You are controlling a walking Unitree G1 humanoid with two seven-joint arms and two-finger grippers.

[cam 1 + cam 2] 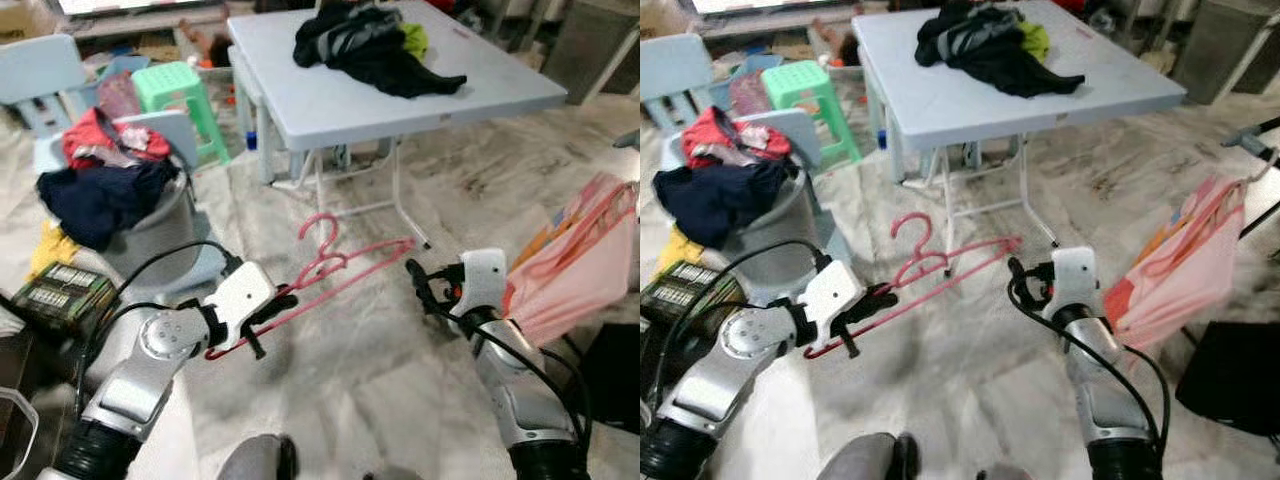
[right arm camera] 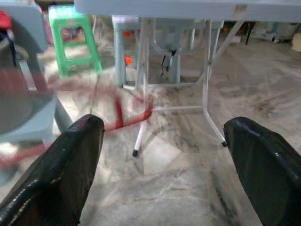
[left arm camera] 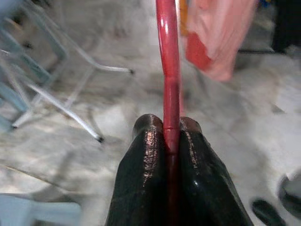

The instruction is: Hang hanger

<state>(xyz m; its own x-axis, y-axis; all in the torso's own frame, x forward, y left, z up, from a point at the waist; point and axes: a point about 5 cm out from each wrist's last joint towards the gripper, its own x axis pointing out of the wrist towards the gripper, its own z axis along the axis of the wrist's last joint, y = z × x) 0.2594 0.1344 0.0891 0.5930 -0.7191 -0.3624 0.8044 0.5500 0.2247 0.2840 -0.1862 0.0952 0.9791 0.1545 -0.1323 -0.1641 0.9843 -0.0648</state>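
Closest to me, the left gripper (image 1: 268, 318) is clamped tight on the upper arm of a pink hanger (image 1: 340, 272), its two black fingers (image 3: 149, 155) pressed flat on either side of the rod. The hanger is carried above the floor, hook up, its far corner reaching towards the right gripper (image 1: 418, 278), whose fingers (image 2: 70, 165) are spread wide with nothing between them, just short of that corner. Beyond the hanger's tip, to the right, a pink garment (image 1: 570, 265) hangs on a rack. Further back from the hanger stands a grey folding table (image 1: 330, 105) with dark clothes (image 1: 375, 45) heaped on it; left of the hanger, a bin of laundry (image 1: 110, 175).
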